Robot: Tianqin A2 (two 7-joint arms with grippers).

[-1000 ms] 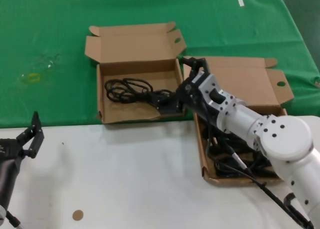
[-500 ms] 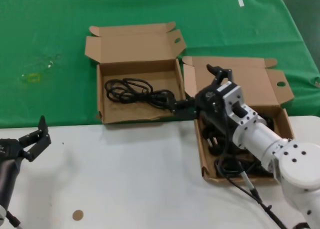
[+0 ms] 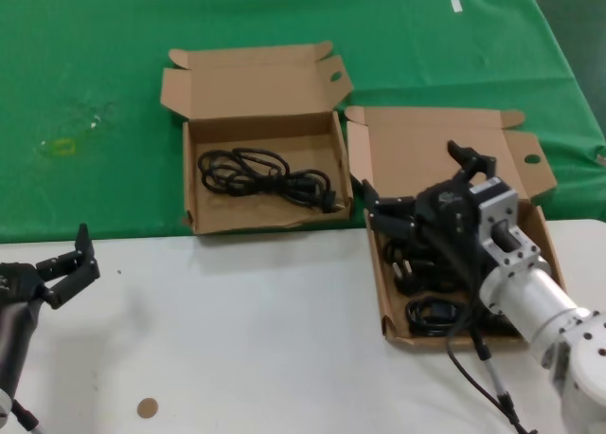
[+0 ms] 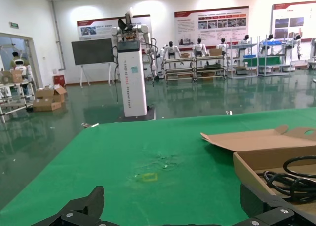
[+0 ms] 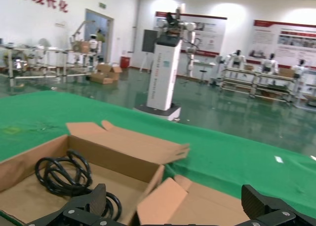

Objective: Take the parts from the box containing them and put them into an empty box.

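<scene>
Cords: coiled black power cords (image 3: 431,292) lie heaped in the right-hand mailer box (image 3: 544,235), directly beneath the right gripper's spread jaws; plugs and loops overlap there, so single bundles are hard to tell apart.
Delivered bundle: one cord bundle (image 3: 265,176) lies flat in the left-hand mailer box (image 3: 189,192), well off to the left of those jaws.
Right gripper: right gripper (image 3: 417,188) hovers over the rear of the right-hand box, jaws wide apart and holding nothing.
Left gripper: left gripper (image 3: 64,263) is parked above the white table (image 3: 237,339), far from both boxes, its fingers apart and empty.
Handling: the cords look light and limp, likely to sag and unwind if lifted by one strand; loops may snag neighbours.
Where to grip: probably across the thick middle of a coil, several strands between the jaws, not on a plug, which could slip or let the coil trail.
Risk: a tangled neighbour may lift too.
</scene>
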